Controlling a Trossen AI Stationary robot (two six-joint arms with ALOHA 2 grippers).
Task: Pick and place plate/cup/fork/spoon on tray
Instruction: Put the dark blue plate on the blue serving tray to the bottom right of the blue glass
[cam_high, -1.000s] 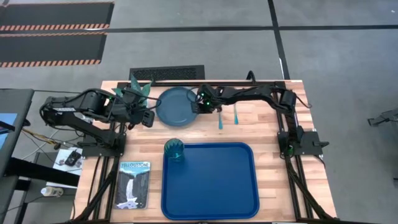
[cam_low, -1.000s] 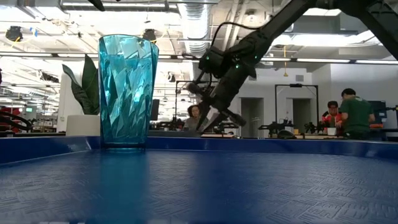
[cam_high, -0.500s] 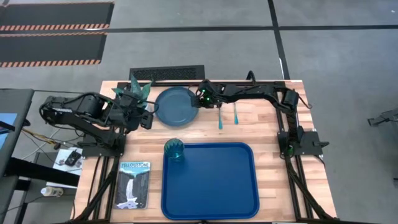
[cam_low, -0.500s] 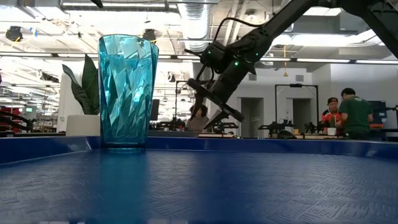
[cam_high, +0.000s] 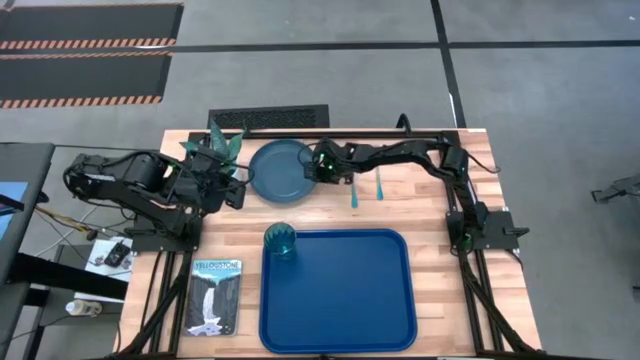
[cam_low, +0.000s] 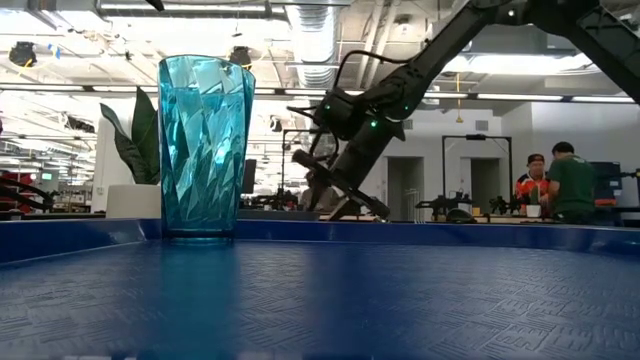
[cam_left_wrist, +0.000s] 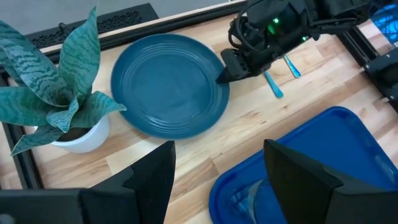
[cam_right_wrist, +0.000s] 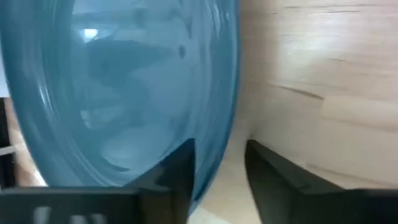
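The teal-blue plate (cam_high: 281, 170) lies flat on the wood at the table's far middle. My right gripper (cam_high: 319, 168) is open at the plate's right rim, one finger over the plate and one over the wood, as the right wrist view (cam_right_wrist: 221, 177) shows. The cup (cam_high: 281, 240) stands upright in the far left corner of the blue tray (cam_high: 345, 300). The fork and the spoon lie side by side on the wood (cam_high: 366, 186), right of the plate; which is which does not show. My left gripper (cam_high: 232, 192) is open and empty, left of the plate. My right gripper's fingers stand on either side of the plate's right rim (cam_right_wrist: 219, 118), slanting down from the table's right. A gap shows between the fingers, and I cannot tell whether either finger touches the rim. The plate lies flat on the table.
A teal plant in a white pot (cam_high: 213, 146) stands at the far left, close to the plate and my left gripper. A waterfall booklet (cam_high: 215, 296) lies left of the tray. People stand in the room beyond the table (cam_low: 570, 185).
My right gripper has gone down and toward the table's left, up to the plate's right rim, staying open. My left gripper has stayed in place. The plate, the cup and the utensils have stayed in place.
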